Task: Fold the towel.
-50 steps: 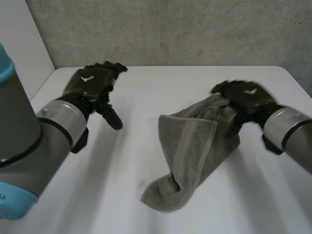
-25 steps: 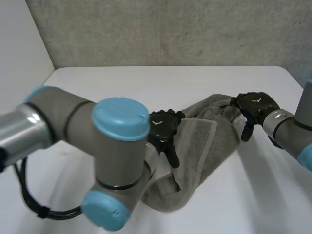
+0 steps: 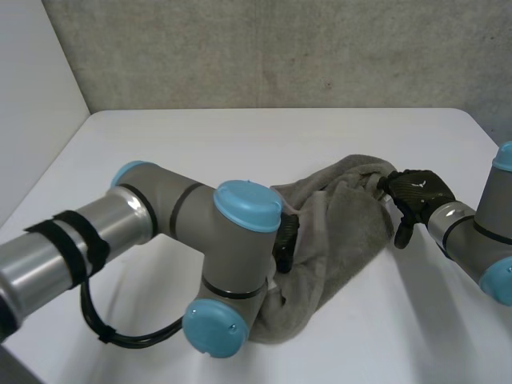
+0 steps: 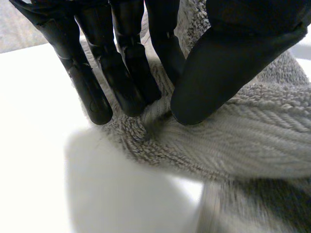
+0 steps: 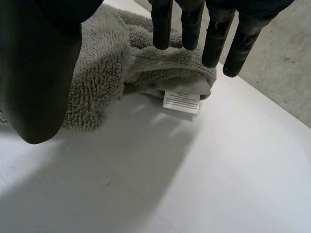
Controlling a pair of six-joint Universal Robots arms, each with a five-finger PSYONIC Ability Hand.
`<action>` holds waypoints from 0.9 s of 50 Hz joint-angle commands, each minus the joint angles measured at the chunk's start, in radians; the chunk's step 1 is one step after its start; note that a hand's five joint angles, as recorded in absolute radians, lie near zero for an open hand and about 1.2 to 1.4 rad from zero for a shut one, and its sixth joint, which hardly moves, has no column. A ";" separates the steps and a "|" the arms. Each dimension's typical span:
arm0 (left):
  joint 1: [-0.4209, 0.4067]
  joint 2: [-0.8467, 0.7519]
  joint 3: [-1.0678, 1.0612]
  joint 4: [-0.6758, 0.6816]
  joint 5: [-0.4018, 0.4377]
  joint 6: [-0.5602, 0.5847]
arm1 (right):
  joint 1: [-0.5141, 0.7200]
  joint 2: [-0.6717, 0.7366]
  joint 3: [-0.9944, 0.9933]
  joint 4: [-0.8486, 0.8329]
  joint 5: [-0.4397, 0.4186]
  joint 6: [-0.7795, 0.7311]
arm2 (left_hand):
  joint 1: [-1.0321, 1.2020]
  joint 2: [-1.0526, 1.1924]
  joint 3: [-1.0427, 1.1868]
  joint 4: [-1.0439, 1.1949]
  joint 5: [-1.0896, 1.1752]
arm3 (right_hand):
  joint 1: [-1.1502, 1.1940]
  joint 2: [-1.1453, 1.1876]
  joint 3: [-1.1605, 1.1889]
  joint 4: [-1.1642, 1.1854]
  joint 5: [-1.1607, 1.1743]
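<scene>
A grey towel (image 3: 340, 232) lies crumpled on the white table (image 3: 240, 136), stretching from the right rear toward the front middle. My left arm reaches across the front, and my left hand (image 3: 286, 236) sits at the towel's left edge. In the left wrist view its fingers (image 4: 121, 73) and thumb (image 4: 218, 63) pinch a raised fold of the towel (image 4: 252, 131). My right hand (image 3: 418, 192) rests at the towel's far right end. In its own view the fingers (image 5: 214, 43) are straight and the thumb (image 5: 39, 73) stands apart, over the towel's corner (image 5: 112, 63) with a white label (image 5: 181, 101).
My left arm's elbow joints (image 3: 244, 212) hang over the table's front middle and hide part of the towel. A grey wall (image 3: 280, 48) runs along the table's back edge. Bare table lies in front of the right hand (image 5: 194, 170).
My left arm swung from the far left across to the towel, and its hand closed on the towel's left edge. The right hand shifted slightly right and stayed open.
</scene>
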 commanded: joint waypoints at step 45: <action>0.403 0.582 -0.666 0.231 0.055 0.267 | 0.015 -0.024 0.055 0.001 -0.052 0.007 | -0.847 -0.875 -0.873 -0.874 -0.858 | -0.052 -0.075 -0.067 -0.083 -0.054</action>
